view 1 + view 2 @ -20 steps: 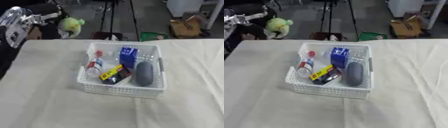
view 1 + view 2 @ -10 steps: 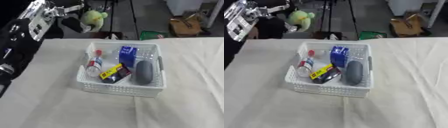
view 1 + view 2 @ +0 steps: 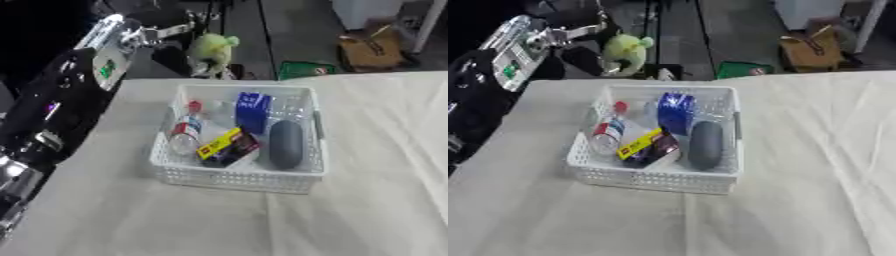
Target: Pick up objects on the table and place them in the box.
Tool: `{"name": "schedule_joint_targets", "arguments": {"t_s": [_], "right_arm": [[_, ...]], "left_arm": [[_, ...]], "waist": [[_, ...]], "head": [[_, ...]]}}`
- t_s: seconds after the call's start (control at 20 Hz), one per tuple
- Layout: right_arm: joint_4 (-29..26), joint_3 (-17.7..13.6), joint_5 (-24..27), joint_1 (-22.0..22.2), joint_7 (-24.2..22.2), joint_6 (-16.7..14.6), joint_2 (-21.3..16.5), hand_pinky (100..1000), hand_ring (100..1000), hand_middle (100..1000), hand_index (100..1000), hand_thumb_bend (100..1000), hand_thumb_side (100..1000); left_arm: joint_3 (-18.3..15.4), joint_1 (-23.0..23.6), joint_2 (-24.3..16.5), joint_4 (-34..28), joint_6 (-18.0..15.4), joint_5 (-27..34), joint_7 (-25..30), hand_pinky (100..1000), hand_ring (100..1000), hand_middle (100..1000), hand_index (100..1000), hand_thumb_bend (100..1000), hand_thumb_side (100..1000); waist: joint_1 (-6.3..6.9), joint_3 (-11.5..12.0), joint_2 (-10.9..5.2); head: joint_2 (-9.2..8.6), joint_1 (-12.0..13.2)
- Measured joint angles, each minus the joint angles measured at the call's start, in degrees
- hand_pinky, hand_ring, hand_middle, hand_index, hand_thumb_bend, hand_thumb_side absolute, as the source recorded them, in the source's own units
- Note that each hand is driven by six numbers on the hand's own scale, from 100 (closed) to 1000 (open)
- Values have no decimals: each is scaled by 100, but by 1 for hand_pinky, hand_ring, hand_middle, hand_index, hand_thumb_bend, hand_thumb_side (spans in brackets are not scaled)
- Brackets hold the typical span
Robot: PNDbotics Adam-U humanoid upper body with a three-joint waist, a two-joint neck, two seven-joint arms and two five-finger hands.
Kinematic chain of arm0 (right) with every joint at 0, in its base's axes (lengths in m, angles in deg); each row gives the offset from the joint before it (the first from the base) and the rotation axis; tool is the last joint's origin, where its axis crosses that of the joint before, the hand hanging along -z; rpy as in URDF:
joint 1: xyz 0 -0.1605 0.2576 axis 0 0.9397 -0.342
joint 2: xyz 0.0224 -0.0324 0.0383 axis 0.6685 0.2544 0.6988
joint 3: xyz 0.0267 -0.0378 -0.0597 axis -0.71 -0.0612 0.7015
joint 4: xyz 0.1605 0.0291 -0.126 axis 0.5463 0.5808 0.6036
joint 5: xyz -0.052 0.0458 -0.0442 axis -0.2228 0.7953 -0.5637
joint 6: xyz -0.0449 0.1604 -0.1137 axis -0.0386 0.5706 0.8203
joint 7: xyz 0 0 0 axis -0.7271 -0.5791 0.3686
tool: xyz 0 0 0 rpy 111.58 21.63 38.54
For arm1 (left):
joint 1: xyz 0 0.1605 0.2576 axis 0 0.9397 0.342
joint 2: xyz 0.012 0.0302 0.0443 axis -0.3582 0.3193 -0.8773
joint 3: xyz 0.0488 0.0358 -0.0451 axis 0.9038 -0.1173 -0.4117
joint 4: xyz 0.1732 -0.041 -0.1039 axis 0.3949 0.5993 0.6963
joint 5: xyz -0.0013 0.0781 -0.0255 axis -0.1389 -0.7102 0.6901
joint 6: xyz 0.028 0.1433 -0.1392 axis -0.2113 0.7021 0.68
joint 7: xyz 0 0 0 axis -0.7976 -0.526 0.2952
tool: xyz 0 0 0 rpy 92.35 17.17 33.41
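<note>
A white basket stands on the cream-covered table. Inside lie a bottle with a red cap, a clear bottle with a blue label, a yellow and black packet and a dark grey oblong thing. My left arm reaches in from the left, and my left hand is shut on a green plush toy. The toy hangs in the air past the table's far edge, just beyond the basket's far left corner. My right hand shows in no view.
On the floor beyond the table sit a brown cardboard box and a green thing. Dark tripod legs stand behind the plush. My black left forearm crosses the table's left side.
My left arm has swung to the right with the green plush toy, from the far left corner to just behind the basket. The basket and its contents have not moved.
</note>
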Motion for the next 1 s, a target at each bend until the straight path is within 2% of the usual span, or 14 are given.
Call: {"name": "schedule_joint_targets", "arguments": {"t_s": [0.05,0.1,0.15,0.2,0.25,0.3,0.35,0.4,0.45,0.5,0.55,0.6,0.8,1.0], "right_arm": [[0,4,3,0,-3,-3,0,782,755,622,842,100,1000],[0,9,6,-2,-6,-6,0,782,755,622,842,100,1000],[0,16,8,-8,-9,-9,0,782,755,622,842,100,1000],[0,18,10,-19,-9,-10,0,782,755,622,842,100,1000],[0,19,13,-27,-10,-10,0,782,755,622,842,100,1000],[0,20,18,-33,-11,-11,0,783,755,622,842,100,1000],[0,20,20,-44,-11,-12,1,783,755,622,842,100,1000],[0,20,22,-45,-12,-12,1,783,755,622,842,100,1000],[0,21,23,-45,-12,-12,1,783,755,622,842,100,1000],[0,21,25,-46,-12,-13,1,783,755,622,842,100,1000],[0,21,25,-46,-12,-13,1,783,755,622,842,100,1000],[0,21,26,-46,-12,-13,1,783,755,622,842,100,1000],[0,21,27,-46,-12,-13,1,783,756,622,841,100,1000],[0,21,27,-47,-12,-13,1,783,756,622,841,100,1000]], "left_arm": [[-3,0,32,43,-7,-8,23,642,535,512,719,119,617],[-7,0,47,84,-15,-13,44,667,578,579,788,146,654],[-25,0,61,131,-30,-14,82,667,578,579,788,146,654],[-45,0,83,183,-49,-11,140,821,744,764,880,222,719],[-58,1,107,234,-81,1,226,821,744,764,880,222,719],[-77,1,129,292,-123,25,336,922,841,869,945,307,772],[-91,1,141,337,-162,61,451,922,841,869,945,307,772],[-110,1,141,377,-198,94,566,957,907,946,1000,377,803],[-124,0,141,407,-227,119,675,957,907,946,1000,377,803],[-142,0,141,425,-249,137,775,978,935,989,1000,437,827],[-153,0,141,437,-267,147,862,978,935,989,1000,437,827],[-167,0,141,439,-282,153,936,992,955,1000,1000,505,862],[-183,-4,141,439,-303,159,1125,991,953,996,1000,597,918],[-197,-37,141,432,-309,133,1155,981,945,985,1000,565,918]], "waist": [[8,-4,11],[9,-7,18],[9,-21,21],[10,-33,21],[16,-36,25],[21,-36,33],[21,-41,40],[21,-45,47],[21,-46,48],[21,-48,49],[21,-53,49],[20,-57,50],[18,-61,52],[11,-63,53]], "head": [[-1,3],[-1,8],[-1,14],[-1,19],[-1,22],[-1,24],[-1,27],[-2,30],[-2,36],[-2,39],[-2,40],[-2,41],[-2,44],[-3,44]]}}
